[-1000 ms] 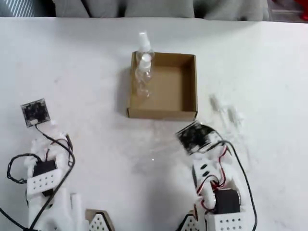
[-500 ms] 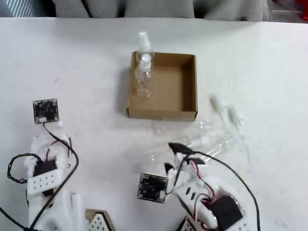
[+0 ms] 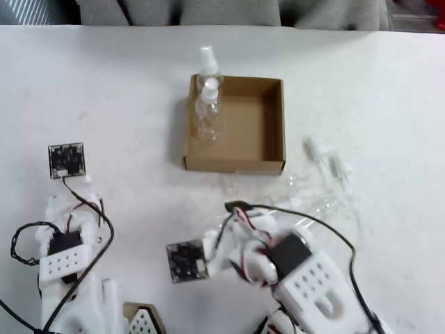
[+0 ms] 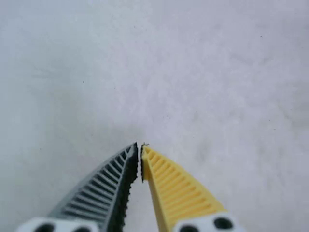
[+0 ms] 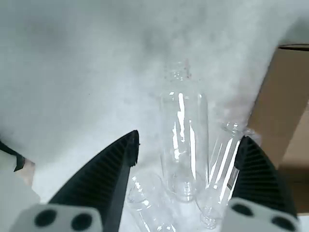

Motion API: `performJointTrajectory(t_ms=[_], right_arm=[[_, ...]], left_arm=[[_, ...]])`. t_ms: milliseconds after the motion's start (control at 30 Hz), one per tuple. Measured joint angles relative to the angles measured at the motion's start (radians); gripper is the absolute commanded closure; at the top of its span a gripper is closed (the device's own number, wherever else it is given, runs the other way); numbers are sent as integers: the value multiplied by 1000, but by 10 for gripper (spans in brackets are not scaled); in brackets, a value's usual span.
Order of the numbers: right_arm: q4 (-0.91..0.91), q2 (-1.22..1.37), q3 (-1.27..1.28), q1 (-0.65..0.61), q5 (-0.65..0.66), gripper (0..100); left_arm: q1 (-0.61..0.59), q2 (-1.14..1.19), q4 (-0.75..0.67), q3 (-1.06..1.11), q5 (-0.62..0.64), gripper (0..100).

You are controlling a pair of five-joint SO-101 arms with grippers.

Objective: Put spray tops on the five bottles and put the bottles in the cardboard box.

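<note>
The cardboard box (image 3: pixel 268 125) sits open at mid-table, and its corner (image 5: pixel 289 111) also shows in the right wrist view. Two clear bottles with white spray tops stand at its left wall, one inside (image 3: pixel 207 104) and one at the far corner (image 3: pixel 207 64). Several uncapped clear bottles (image 3: pixel 306 198) lie in front of the box. My right gripper (image 5: pixel 188 145) is open above them, with one lying bottle (image 5: pixel 183 130) between its fingers, untouched. Two loose spray tops (image 3: pixel 313 149) (image 3: pixel 339 167) lie right of the box. My left gripper (image 4: pixel 140 153) is shut on nothing over bare table.
The left arm (image 3: pixel 66 240) stands at the front left, far from the box. The right arm's body (image 3: pixel 306 275) and its cables cover the front centre-right. White table (image 3: pixel 125 97) lies open to the left of the box and behind it.
The right arm has swung down and leftward, its camera board going from near the box's front to the front centre, baring the lying bottles. The left arm's board shifted slightly right, then stayed.
</note>
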Motion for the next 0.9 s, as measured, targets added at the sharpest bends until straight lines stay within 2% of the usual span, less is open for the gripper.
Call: performJointTrajectory(t_ms=[200, 433, 700, 767, 900], right_arm=[[-8, 293, -117, -3, 115, 704], [-86, 520, -176, 5, 130, 704], [-238, 724, -189, 91, 130, 706], [-259, 763, -189, 95, 130, 735], [-305, 822, -189, 95, 130, 881]], left_arm=[[0, 0, 0, 0, 0, 977], [0, 0, 0, 0, 0, 977], [0, -2, 0, 0, 0, 977], [0, -2, 0, 0, 0, 977], [0, -2, 0, 0, 0, 977]])
